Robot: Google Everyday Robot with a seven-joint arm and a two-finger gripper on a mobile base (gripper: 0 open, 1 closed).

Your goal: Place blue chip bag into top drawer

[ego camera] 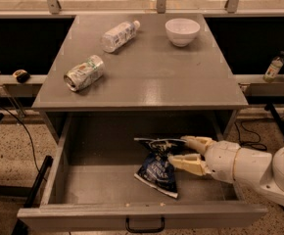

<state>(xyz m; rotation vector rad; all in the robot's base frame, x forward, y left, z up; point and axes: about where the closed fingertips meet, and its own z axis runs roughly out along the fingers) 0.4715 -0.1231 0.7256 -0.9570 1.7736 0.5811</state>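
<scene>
The blue chip bag (157, 169) lies crumpled inside the open top drawer (142, 215), right of its middle, with its lower end on the drawer floor and its top edge raised. My gripper (177, 151) reaches into the drawer from the right. Its two cream fingers (197, 142) stand apart, one at the bag's raised top edge and one against the bag's right side. The jaws are open and do not pinch the bag.
On the tabletop (147, 77) above the drawer lie a crushed silver-green can (84, 73), a clear plastic bottle (118, 35) and a white bowl (182, 31). A small bottle (274, 66) stands on a ledge at the right. The drawer's left half holds nothing.
</scene>
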